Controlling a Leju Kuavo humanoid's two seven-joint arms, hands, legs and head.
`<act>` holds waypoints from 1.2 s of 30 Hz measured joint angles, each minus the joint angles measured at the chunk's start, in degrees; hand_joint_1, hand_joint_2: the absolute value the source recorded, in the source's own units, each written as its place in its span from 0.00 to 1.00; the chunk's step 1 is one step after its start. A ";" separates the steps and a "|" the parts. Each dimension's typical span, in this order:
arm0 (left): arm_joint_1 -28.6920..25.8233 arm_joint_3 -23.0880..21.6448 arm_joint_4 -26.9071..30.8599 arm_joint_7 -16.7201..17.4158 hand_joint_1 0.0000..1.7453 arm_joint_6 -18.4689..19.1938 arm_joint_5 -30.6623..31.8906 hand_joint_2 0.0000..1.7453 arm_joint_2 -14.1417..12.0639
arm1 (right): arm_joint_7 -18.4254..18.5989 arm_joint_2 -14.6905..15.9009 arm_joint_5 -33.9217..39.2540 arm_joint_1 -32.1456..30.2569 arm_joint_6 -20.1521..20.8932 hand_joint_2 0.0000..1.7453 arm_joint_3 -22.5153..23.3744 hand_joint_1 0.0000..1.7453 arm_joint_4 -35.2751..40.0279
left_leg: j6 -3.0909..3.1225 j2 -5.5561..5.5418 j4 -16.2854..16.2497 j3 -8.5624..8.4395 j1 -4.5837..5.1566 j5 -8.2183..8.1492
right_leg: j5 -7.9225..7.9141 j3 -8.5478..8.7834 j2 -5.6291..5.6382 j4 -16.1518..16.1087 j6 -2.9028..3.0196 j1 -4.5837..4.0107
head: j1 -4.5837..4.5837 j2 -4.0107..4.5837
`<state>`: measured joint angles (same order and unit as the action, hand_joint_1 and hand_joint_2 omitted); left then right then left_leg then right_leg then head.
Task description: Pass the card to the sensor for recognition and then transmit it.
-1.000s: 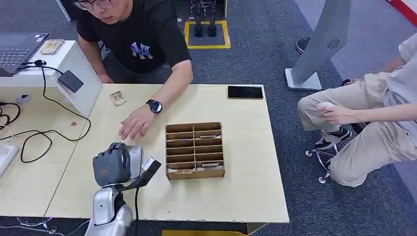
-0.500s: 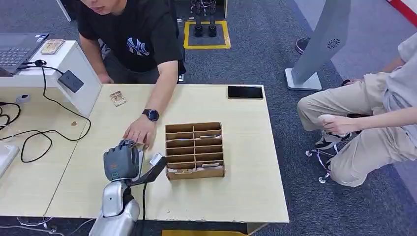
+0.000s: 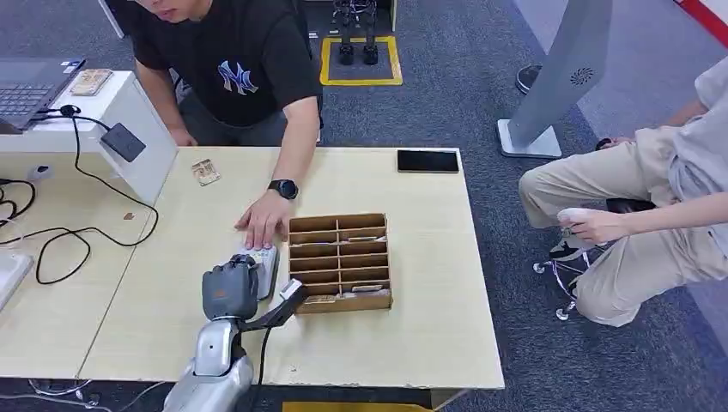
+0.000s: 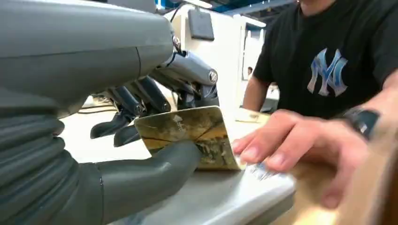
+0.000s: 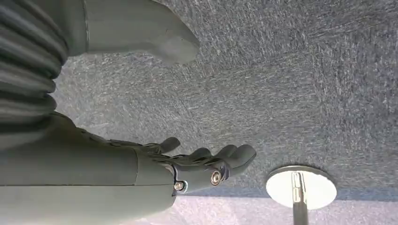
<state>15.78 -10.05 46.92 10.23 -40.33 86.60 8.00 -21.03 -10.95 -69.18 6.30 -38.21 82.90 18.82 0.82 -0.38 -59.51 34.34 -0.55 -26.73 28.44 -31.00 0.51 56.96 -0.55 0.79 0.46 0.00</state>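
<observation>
My left hand pinches a gold patterned card between thumb and fingers. The card is held low over a flat grey sensor lying on the table just left of the wooden box. A person's hand rests on the far end of the sensor, its fingertips touching the card's edge. My right hand hangs over grey carpet, fingers apart and holding nothing.
A wooden slotted card box stands right of the sensor. A black phone lies at the far table edge, and a loose card at the far left. A white stand with cables is left. Another person sits to the right.
My left hand has moved right with the card, toward the wooden box. The person's hand and the grey sensor have shifted right as well.
</observation>
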 joint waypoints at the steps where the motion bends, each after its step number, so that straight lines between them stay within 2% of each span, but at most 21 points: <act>1: 0.11 -0.20 -0.45 0.00 1.00 0.00 0.02 1.00 -0.19 | 0.00 0.02 0.07 0.01 0.00 1.00 0.00 0.00 -0.04 | 0.00 -0.01 0.01 0.00 0.00 0.00 | 0.00 0.02 -0.02 0.00 0.00 0.00 | 0.02 0.00; 15: 0.57 -1.00 -2.34 0.02 1.00 0.00 -0.81 1.00 -1.03 | 0.00 0.09 0.09 -0.01 0.00 1.00 -0.35 0.00 -0.33 | -0.01 -0.01 0.02 -0.24 0.00 0.01 | 0.00 0.27 -0.02 0.01 0.00 0.00 | 0.02 0.00; 31: -0.30 -0.57 -2.29 -2.64 1.00 -0.02 -2.25 1.00 -1.16 | 0.42 0.46 0.20 -0.01 0.00 1.00 -1.49 0.00 -0.33 | -0.01 -0.06 0.06 -0.42 0.00 0.01 | 0.01 0.47 -0.06 0.00 0.00 0.01 | 0.02 0.00; 34: -0.64 0.42 -2.10 -4.49 1.00 -0.02 -4.09 1.00 -0.90 | 0.59 0.46 0.22 -0.02 0.00 1.00 -1.95 0.00 -0.33 | -0.01 -0.06 0.06 -0.45 0.01 0.01 | 0.01 0.49 -0.06 0.00 0.00 0.01 | 0.02 0.00; 36: -1.14 2.29 -1.12 -7.72 1.00 -0.04 -7.09 1.00 -0.26 | 0.72 0.46 0.22 -0.02 0.00 1.00 -2.12 0.00 -0.31 | -0.01 -0.05 0.06 -0.46 0.01 0.01 | 0.01 0.48 -0.06 0.00 0.00 0.00 | 0.00 0.00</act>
<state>14.64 -7.77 45.81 2.51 -40.37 79.51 7.73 -20.31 -10.49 -68.96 6.28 -38.21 80.78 18.51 0.81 -0.43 -59.46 33.87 -0.55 -26.72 28.46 -30.52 0.45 56.97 -0.55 0.79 0.46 0.00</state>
